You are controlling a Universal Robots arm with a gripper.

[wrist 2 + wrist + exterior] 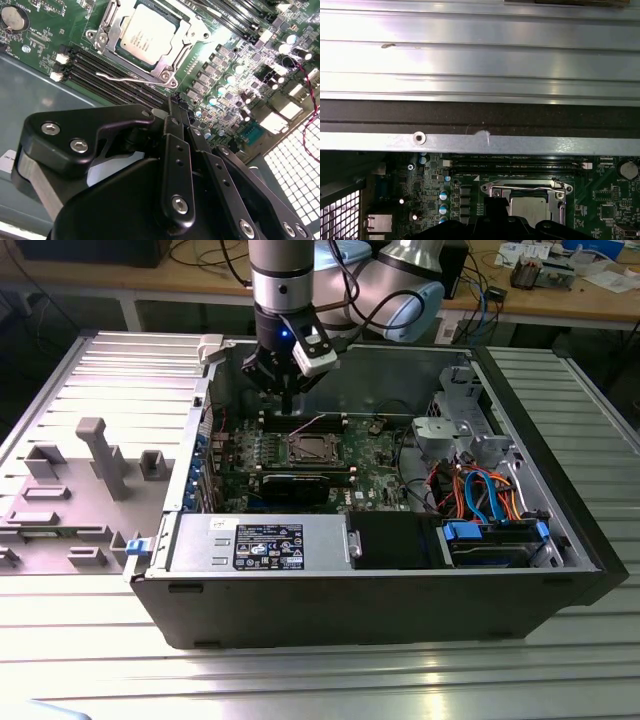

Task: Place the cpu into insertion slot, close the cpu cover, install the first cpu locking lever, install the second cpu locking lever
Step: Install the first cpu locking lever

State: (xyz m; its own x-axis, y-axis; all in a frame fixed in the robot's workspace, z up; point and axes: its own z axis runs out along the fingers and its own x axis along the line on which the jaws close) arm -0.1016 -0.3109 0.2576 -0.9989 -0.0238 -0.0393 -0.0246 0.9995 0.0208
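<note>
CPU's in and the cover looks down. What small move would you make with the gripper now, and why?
Probably ease the gripper down toward the wire lever on the cover's side facing it. The cpu sits seated, the cpu cover lies flat around it, and the gripper hangs over the memory slots just beside that lever. I cannot tell whether the lever is hooked.

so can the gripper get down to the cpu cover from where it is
Probably yes: the gripper hangs inside the open case close to the cpu cover, and in the second wrist view nothing taller than the memory slots lies between them.
</note>
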